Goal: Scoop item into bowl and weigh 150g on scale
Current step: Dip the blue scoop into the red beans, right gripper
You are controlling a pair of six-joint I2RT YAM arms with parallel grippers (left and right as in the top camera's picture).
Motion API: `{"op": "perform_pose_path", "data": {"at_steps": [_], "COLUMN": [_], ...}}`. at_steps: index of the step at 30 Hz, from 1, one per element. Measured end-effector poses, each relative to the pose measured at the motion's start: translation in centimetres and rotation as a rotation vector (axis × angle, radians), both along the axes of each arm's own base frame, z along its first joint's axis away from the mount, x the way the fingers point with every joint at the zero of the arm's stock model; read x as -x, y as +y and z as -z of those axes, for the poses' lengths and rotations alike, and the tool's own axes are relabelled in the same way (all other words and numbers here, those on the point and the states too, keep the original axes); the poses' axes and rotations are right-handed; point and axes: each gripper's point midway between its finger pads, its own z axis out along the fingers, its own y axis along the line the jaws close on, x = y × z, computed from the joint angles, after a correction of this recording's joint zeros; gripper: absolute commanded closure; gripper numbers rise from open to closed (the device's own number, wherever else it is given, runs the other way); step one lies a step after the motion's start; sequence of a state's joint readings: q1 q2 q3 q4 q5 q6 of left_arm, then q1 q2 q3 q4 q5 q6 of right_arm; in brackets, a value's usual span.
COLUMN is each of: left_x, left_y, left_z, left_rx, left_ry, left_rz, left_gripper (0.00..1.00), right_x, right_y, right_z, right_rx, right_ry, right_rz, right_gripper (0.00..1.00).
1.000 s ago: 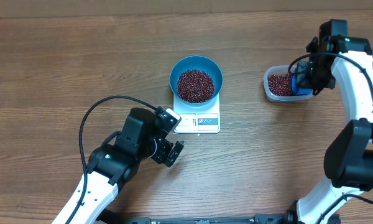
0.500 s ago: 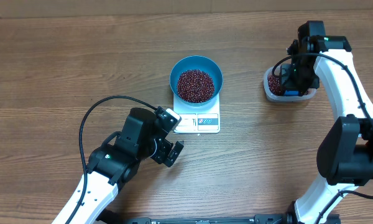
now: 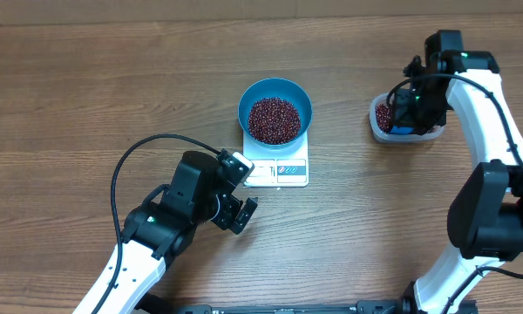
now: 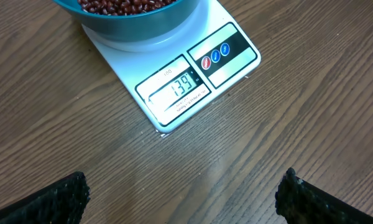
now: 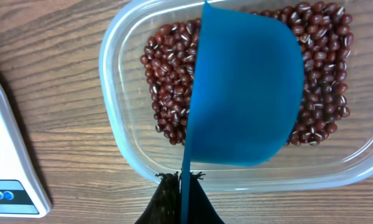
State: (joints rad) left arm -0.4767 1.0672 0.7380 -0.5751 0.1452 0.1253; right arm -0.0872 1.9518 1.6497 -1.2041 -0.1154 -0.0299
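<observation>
The beans (image 3: 274,119) are kept in the bowl (image 3: 275,85) on the scale (image 4: 236,71) for weighing; the empty left claw (image 4: 183,199) is spread wide. The scoop (image 5: 242,93) is clamped in the right claw (image 5: 181,190) over the tub (image 5: 112,81), likely for topping up.

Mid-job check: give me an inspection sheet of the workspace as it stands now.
Surface: wooden table, no spills seen.
Job's things: blue bowl of beans sits on the scale; its display reads 139. A clear tub holds more beans.
Clutter: nothing seen.
Grippers: left gripper open, empty, hovering in front of the scale; right gripper shut on the blue scoop, over the tub.
Cables: black cable loops over the table beside the left arm, apart from the scale.
Surroundings: nothing seen.
</observation>
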Motion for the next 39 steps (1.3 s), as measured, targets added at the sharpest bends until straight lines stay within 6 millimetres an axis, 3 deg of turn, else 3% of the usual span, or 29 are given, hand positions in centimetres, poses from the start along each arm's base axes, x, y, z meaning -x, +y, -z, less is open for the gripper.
{"op": "perform_pose_path", "data": {"at_steps": [9,28,39], "left_x": [0.0,0.0,0.0], "left_y": [0.0,0.0,0.0], "left_z": [0.0,0.0,0.0], "left_rx": [0.000,0.000,0.000], "left_ry": [0.000,0.000,0.000], "left_rz": [0.000,0.000,0.000], "left_gripper": [0.01,0.00,0.00], "right_x": [0.2,0.5,0.8], "right_y": [-2.0,-5.1,-4.6], "right_z": [-0.2,-2.5,-3.6], "right_rx": [-0.064,-0.403,-0.503], "right_ry": [-0.003,-0.093,-0.129], "right_rz": [0.070,0.173,0.130], "right_gripper": [0.96,0.96,0.96]}}
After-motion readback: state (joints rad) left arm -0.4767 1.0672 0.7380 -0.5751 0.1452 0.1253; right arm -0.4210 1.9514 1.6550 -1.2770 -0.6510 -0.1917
